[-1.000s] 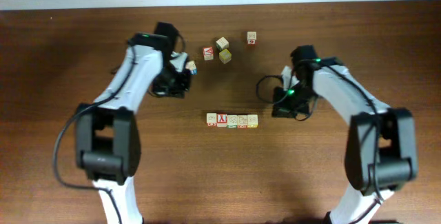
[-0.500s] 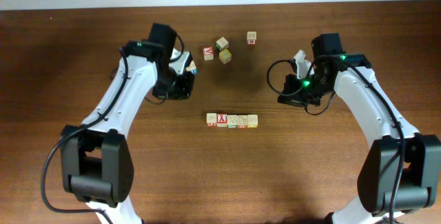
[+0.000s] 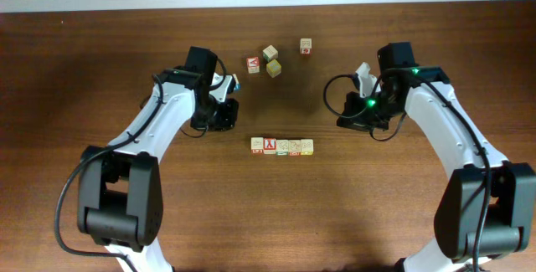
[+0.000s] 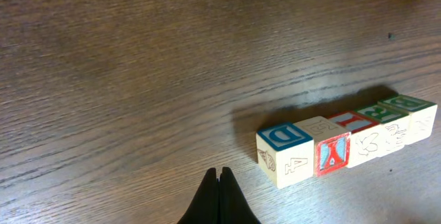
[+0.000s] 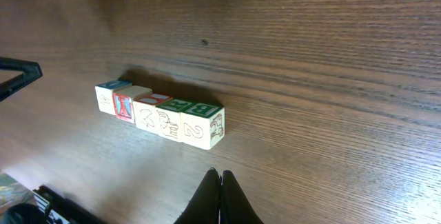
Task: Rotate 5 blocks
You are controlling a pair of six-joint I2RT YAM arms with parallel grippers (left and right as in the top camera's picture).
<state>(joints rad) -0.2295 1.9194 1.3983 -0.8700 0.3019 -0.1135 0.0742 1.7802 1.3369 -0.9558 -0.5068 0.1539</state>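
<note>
The blocks [image 3: 282, 146] lay in a touching row of five on the table [image 3: 84, 54], ahead and right of the left gripper [image 4: 219, 177], ahead and left of the right gripper [image 5: 220, 177]. Both pairs of jaws were pressed together, empty. Five loose cubes [image 3: 274, 68] sat beyond the row

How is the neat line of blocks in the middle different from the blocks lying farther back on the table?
The row of five blocks sits edge to edge in one straight line; the five loose blocks are scattered. The row's cubes sit square to each other; some loose blocks are turned at an angle. All are small pale wooden cubes with coloured print.
</note>
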